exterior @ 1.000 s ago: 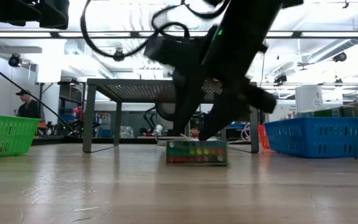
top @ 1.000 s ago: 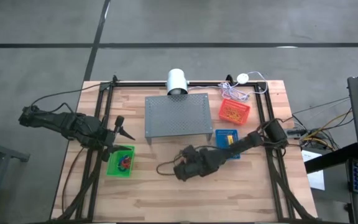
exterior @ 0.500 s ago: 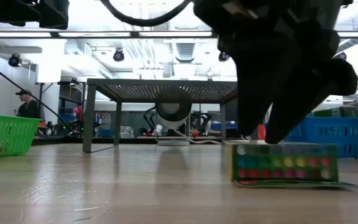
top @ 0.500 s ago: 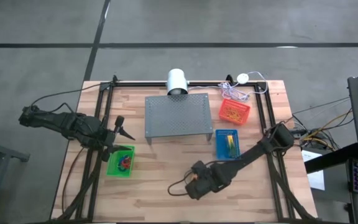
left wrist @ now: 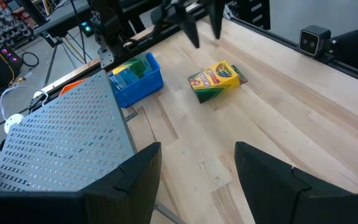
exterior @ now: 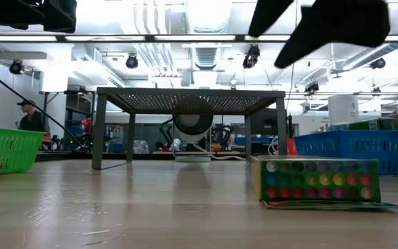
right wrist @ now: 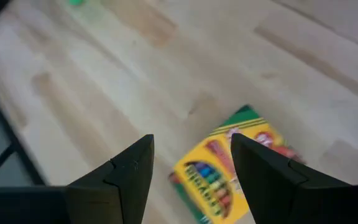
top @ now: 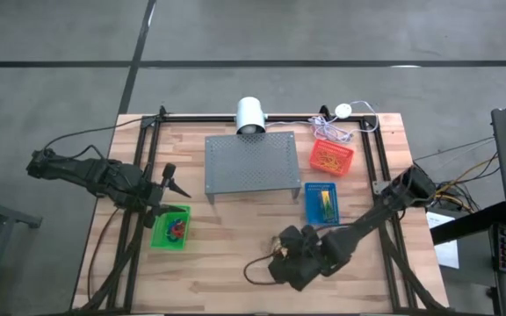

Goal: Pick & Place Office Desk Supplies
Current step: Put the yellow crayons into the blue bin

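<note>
Hovering right gripper (right wrist: 188, 165), jaws spread and empty, above the crayon box (right wrist: 229, 168) lying on the table (top: 227, 237), needing squaring to its narrow sides before dropping.

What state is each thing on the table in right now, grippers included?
Crayon box: lying flat on the bare wood, released.
Right gripper: open, empty, above the crayon box.
Left gripper: open, empty, over the table's left edge.
Green basket: holds small red and blue pieces.
Blue basket: holds some yellow and green items.
Red basket: holds thin tan bands.
</note>
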Controlling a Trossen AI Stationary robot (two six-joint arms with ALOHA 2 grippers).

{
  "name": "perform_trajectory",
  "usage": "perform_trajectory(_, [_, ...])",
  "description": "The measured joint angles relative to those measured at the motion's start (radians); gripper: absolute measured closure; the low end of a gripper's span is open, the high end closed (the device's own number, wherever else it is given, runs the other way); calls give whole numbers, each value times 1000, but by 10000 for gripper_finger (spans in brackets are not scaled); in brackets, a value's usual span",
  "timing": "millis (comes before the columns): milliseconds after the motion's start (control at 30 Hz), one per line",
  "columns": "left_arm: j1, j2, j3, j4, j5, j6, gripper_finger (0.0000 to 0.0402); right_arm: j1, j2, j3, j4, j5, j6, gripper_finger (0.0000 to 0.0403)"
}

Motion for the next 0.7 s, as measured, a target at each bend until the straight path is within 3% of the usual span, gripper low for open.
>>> perform_trajectory(300, [0,0,0,-8,0,0,193,83,43,1,72,-9,-43,192])
perform_trajectory(567, [0,0,0,-12,0,0,193,167,150,5,76,1,-457,198])
perform_trajectory(700, [0,0,0,-12,0,0,193,201,208,6,68,89,-594,210])
